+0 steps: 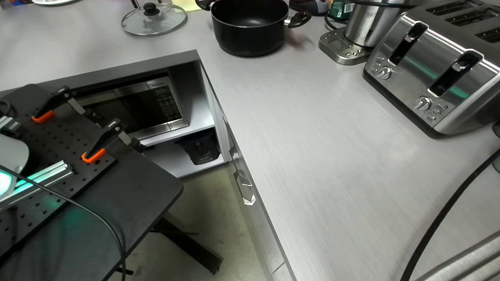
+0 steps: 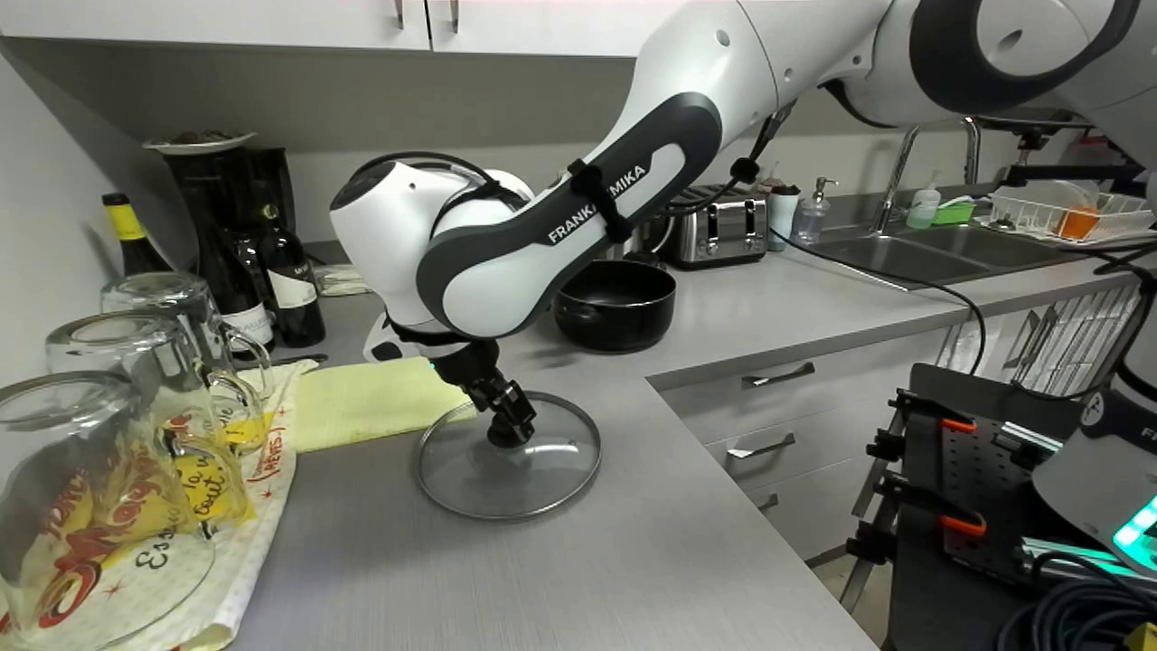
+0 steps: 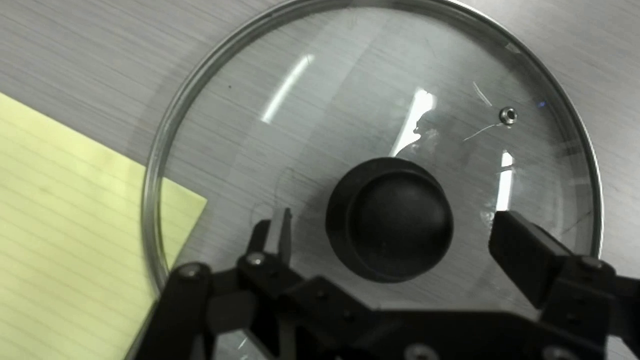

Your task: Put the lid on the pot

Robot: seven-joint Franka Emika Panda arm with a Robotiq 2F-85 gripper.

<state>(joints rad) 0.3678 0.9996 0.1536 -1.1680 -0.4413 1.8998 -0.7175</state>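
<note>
Spread wide, the black two-fingered claw (image 3: 391, 224) straddles the round black knob (image 3: 400, 230), a gap showing on each side. Its round, clear, metal-rimmed glass lid (image 2: 511, 481) lies on the grey counter (image 2: 389, 561), over a corner of the pale yellow sheet (image 3: 60, 230), near the wide, two-handled black pot (image 1: 250, 39).

Your charcoal-trimmed white Franka Panda (image 2: 705, 59) has black cable (image 2: 425, 155) at its wrist's (image 2: 402, 240) twelve o'clock and a silver-screwed Robotiq gripper (image 3: 391, 226).
</note>
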